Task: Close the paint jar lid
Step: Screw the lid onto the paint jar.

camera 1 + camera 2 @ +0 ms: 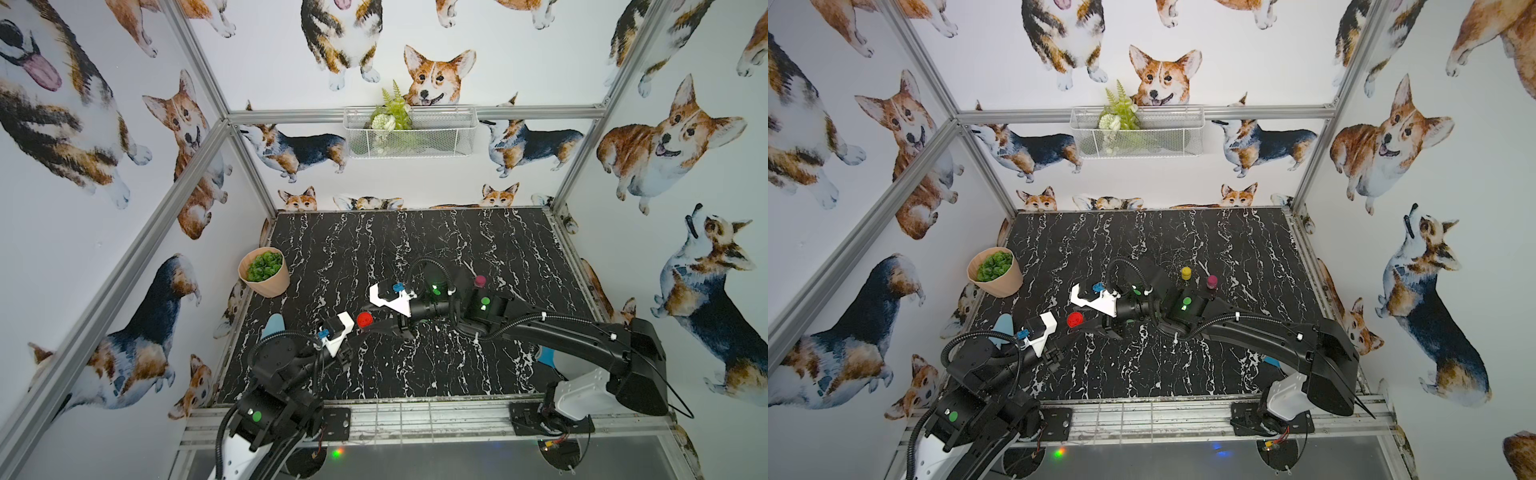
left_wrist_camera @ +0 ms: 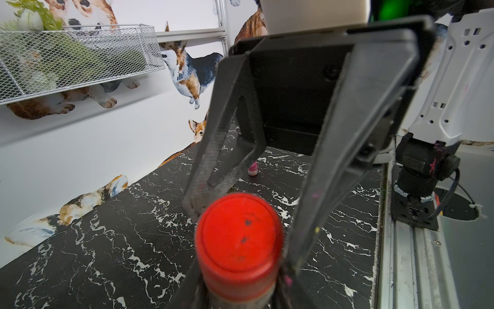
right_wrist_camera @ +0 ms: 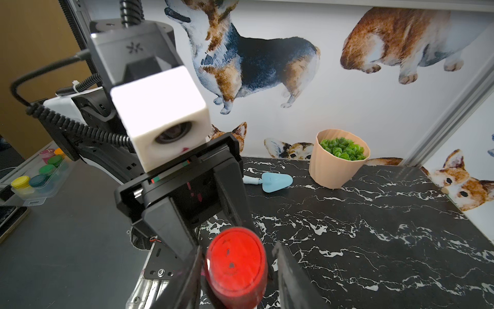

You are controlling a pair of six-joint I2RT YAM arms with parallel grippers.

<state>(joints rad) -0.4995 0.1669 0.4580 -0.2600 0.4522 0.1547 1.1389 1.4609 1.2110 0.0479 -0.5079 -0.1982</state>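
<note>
Both arms (image 1: 573, 332) are matte black; ribbed cables (image 3: 66, 124) loop over them. Green dots (image 1: 485, 300) mark joints; white camera housings (image 3: 160, 112) cap the wrists.

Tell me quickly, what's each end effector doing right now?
Left end effector: closed, holding the red paint jar.
Right end effector: open around the jar's lid, a gap on one side.

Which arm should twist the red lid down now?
Right. The right gripper straddles the red lid; the left gripper is shut on the jar below, probably best left steadying it.
</note>
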